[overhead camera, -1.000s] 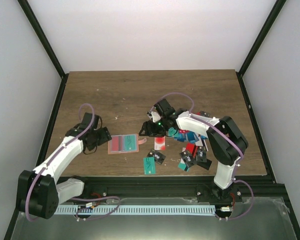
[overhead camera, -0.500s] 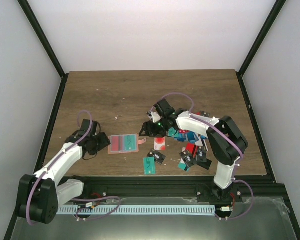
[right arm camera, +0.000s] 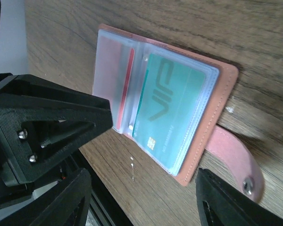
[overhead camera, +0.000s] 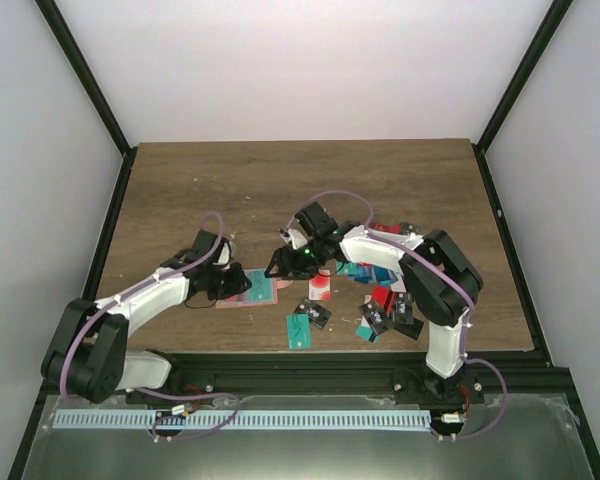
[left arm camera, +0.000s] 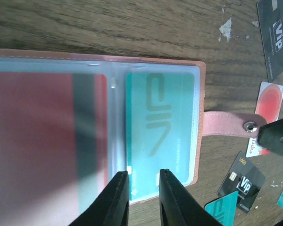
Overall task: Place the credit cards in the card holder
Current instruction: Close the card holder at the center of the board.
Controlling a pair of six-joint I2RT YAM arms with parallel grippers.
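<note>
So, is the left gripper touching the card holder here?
Cannot tell. In the left wrist view the left gripper has its narrow jaws over the edge of the card holder, but no view shows contact or a gap plainly.

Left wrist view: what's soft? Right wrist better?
Left wrist: the red card in the card holder is blurred, the teal card hazed by its clear pocket. Right wrist: that card's VIP print reads clearly; the fingers of the right gripper are dark and soft.

VIP: teal card (right arm camera: 172, 115) in holder (right arm camera: 214, 101); Vip: 2 blk cards (left arm camera: 242, 182).
</note>
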